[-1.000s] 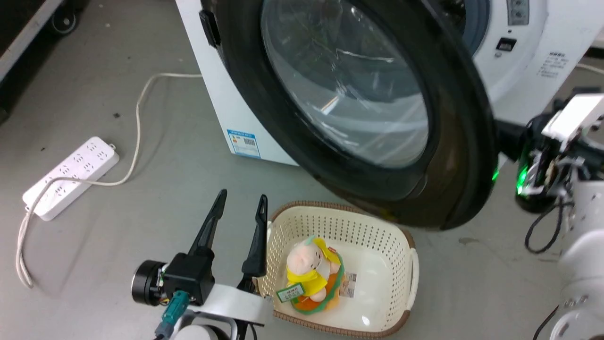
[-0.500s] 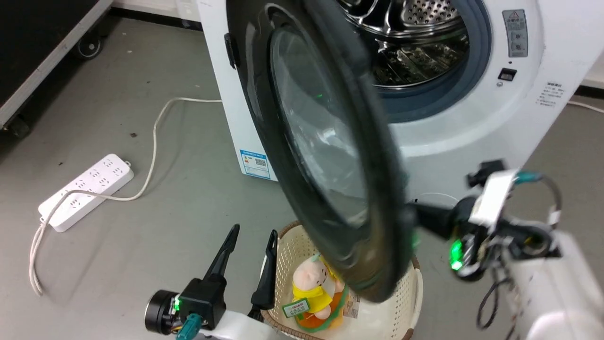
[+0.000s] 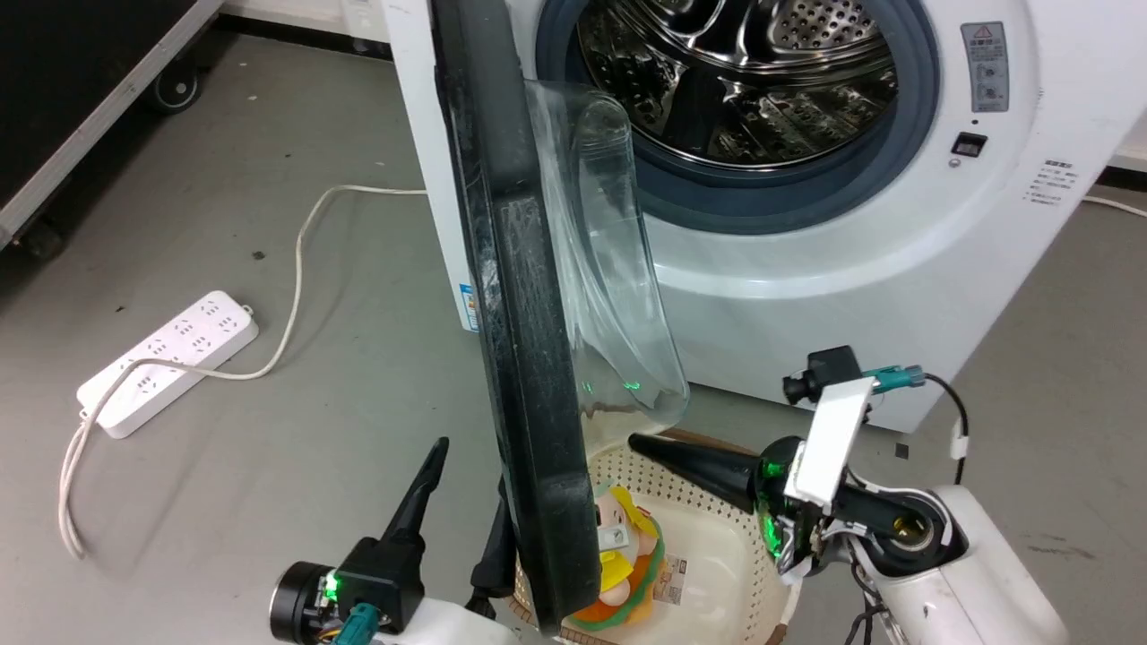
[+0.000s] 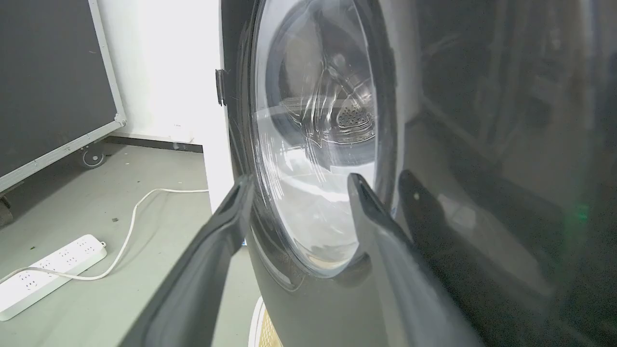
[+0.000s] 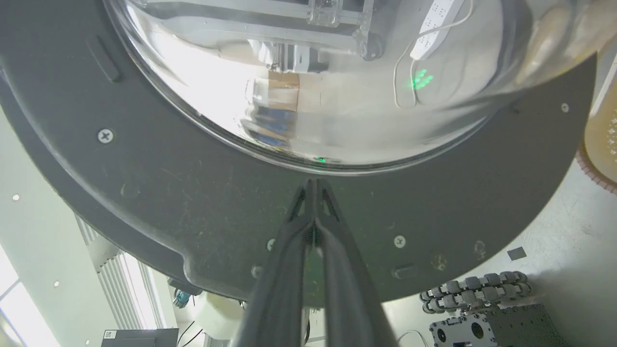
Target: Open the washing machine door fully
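Sitting nearest is a cream plastic basket with little holes (image 3: 726, 546), and a pink and yellow soft toy (image 3: 627, 546) lies inside it. The left claw (image 3: 470, 466) beside it is wide open and holds nothing. The right claw (image 3: 638, 441) is squeezed tight on nothing and points at the big round black washing machine door (image 3: 520, 358), which sticks out over the basket. Behind stands the white washing machine (image 3: 806, 296), its shiny steel drum (image 3: 744, 81) showing.
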Tool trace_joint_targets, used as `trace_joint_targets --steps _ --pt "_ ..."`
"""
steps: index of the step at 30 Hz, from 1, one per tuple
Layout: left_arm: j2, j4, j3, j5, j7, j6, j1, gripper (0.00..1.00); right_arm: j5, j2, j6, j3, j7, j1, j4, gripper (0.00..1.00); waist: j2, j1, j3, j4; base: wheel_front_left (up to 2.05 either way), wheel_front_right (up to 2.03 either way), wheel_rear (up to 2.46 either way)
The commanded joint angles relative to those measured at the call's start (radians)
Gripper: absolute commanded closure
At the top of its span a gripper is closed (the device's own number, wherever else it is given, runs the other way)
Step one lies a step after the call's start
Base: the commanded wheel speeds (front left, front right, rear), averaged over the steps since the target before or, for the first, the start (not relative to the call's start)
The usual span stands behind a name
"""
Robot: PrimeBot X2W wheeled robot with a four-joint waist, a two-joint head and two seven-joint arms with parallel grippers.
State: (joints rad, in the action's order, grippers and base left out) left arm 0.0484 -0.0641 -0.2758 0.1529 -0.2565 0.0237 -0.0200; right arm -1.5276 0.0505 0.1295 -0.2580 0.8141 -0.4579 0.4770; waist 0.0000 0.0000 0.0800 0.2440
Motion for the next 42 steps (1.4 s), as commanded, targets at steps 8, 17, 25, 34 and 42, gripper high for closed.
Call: trace_joint_targets --steps 8,17,25,34,42 --pt "0.002 0.009 0.035 -0.007 -0.005 0.001 0.022 0.00 0.123 0.064 0.001 0.095 -0.179 0.045 -0.103 0.00 0.0000 0.0000 -0.020 -0.047 0.00 0.00 0.00" --pt "0.002 0.019 0.083 -0.001 -0.005 -0.020 0.029 0.00 0.550 0.231 0.001 0.148 -0.621 0.159 -0.376 0.00 0.0000 0.0000 -0.036 -0.121 0.00 0.00 0.00" --pt "0.002 0.032 0.126 0.009 -0.005 -0.048 0.049 0.00 1.105 0.268 0.001 0.198 -1.030 0.356 -0.443 0.00 0.0000 0.0000 -0.046 -0.184 0.00 0.00 0.00" --pt "0.002 0.020 0.140 0.019 -0.005 -0.078 0.059 0.00 1.308 0.108 0.001 0.266 -1.074 0.502 -0.477 0.00 0.0000 0.0000 -0.044 -0.208 0.00 0.00 0.00" --pt "0.002 -0.002 0.138 0.032 -0.005 -0.081 0.068 0.00 1.344 0.044 0.001 0.269 -1.076 0.568 -0.501 0.00 0.0000 0.0000 -0.051 -0.214 0.00 0.00 0.00"
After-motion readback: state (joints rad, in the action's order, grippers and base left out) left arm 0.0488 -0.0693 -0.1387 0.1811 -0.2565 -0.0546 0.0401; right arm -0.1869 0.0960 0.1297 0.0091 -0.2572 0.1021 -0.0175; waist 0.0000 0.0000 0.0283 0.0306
